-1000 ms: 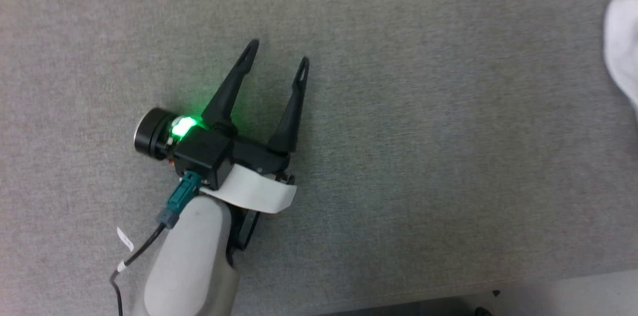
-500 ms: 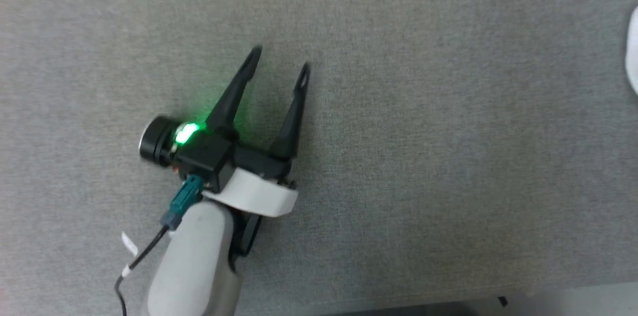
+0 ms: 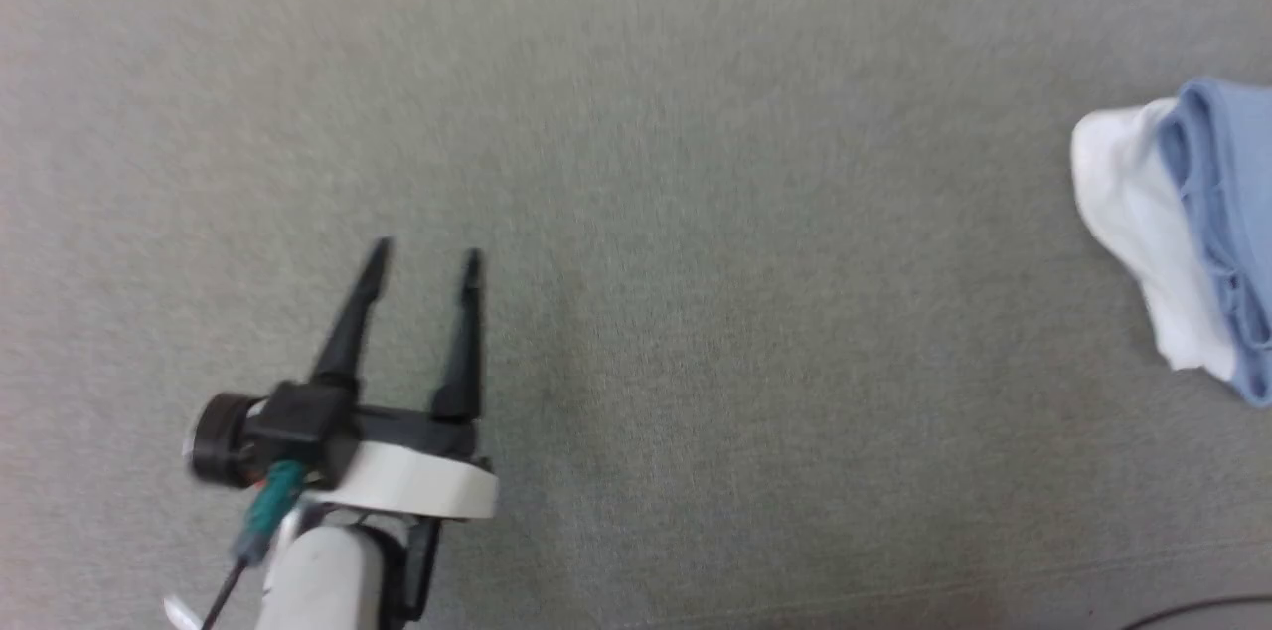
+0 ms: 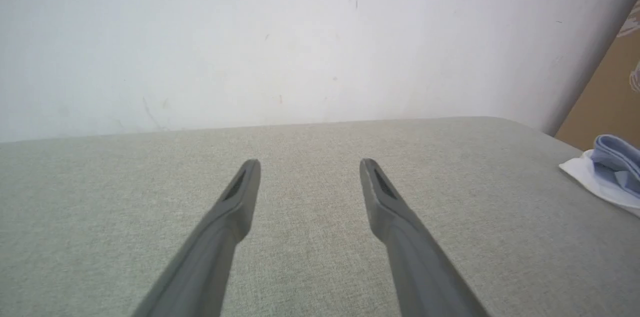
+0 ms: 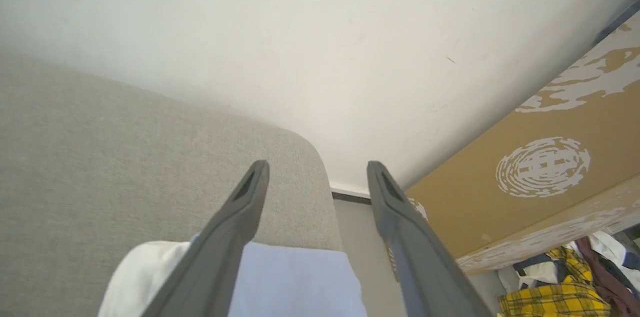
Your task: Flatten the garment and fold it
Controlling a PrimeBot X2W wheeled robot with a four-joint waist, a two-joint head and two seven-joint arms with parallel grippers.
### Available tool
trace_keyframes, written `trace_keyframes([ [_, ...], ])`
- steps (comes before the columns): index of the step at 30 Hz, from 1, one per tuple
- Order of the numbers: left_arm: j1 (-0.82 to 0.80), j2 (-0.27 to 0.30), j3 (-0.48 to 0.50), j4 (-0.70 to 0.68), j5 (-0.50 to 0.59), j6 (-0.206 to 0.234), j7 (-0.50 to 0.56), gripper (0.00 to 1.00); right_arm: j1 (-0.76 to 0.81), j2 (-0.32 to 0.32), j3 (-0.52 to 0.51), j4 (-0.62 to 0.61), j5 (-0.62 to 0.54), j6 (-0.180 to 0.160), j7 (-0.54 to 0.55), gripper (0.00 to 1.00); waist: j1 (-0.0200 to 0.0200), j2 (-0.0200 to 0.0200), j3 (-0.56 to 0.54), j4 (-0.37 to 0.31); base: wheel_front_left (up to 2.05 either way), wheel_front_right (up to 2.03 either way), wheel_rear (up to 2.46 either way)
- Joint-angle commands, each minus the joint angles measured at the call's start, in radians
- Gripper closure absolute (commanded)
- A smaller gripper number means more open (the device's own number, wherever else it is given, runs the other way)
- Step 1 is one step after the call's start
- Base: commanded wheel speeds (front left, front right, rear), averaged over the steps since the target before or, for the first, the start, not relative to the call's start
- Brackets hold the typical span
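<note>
Hovering low over the grey padded table, the left claw has its two dark fingers spread wide with nothing between them. Its wrist view shows the same gap, with the tips aimed toward the pale wall. This pose suits an arm parked clear of the work. The right claw is likewise spread wide and empty. It is positioned directly above the garment, which suggests a bundle set down rather than gripped. The garment lies as a compact blue-and-white stack near the table's right-hand corner, well apart from the left claw. Judging from the stack's layered edges, folding appears complete or nearly so. Beyond the table edge are a cardboard box and, lower down, a heap of other clothes.
</note>
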Motion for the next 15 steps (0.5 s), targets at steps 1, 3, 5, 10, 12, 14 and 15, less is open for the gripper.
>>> trace_keyframes([
  [1, 0.012, 0.003, 0.012, -0.011, -0.008, 0.008, 0.001, 0.0, 0.0, 0.024, -0.002, -0.015, 0.002, -0.002, -0.012, 0.0, 0.0003, 0.0, -0.126, -0.003, 0.0, 0.0, 0.0],
  [3, 0.045, 0.002, 0.03, -0.028, -0.002, 0.019, 0.001, 0.0, 0.038, 0.102, -0.021, -0.082, 0.002, -0.002, -0.067, 0.0, 0.0003, 0.0, -0.161, 0.013, 0.0, 0.0, 0.0],
  [5, 0.063, 0.002, 0.038, -0.035, 0.003, 0.026, 0.001, 0.0, 0.072, 0.153, -0.018, -0.131, -0.002, -0.002, -0.127, 0.0, 0.0003, 0.0, -0.181, 0.025, 0.0, 0.0, 0.0],
  [10, 0.102, 0.002, 0.057, -0.033, -0.01, 0.04, 0.001, 0.0, 0.193, 0.302, -0.019, -0.203, 0.008, -0.002, -0.248, 0.0, 0.0003, 0.0, -0.217, 0.053, 0.0, 0.0, 0.0],
  [12, 0.112, 0.001, 0.06, -0.034, -0.014, 0.044, 0.001, 0.0, 0.244, 0.344, -0.013, -0.225, 0.004, -0.002, -0.292, 0.0, 0.0003, 0.0, -0.224, 0.066, 0.0, 0.0, 0.0],
  [14, 0.115, 0.001, 0.059, -0.034, -0.015, 0.046, 0.001, 0.0, 0.267, 0.36, -0.014, -0.231, 0.005, -0.002, -0.315, 0.0, 0.0003, 0.0, -0.225, 0.074, 0.0, 0.0, 0.0],
  [15, 0.119, 0.001, 0.057, -0.032, -0.015, 0.047, 0.001, 0.0, 0.29, 0.379, -0.018, -0.235, 0.007, -0.002, -0.336, 0.0, 0.0003, 0.0, -0.227, 0.081, 0.0, 0.0, 0.0],
])
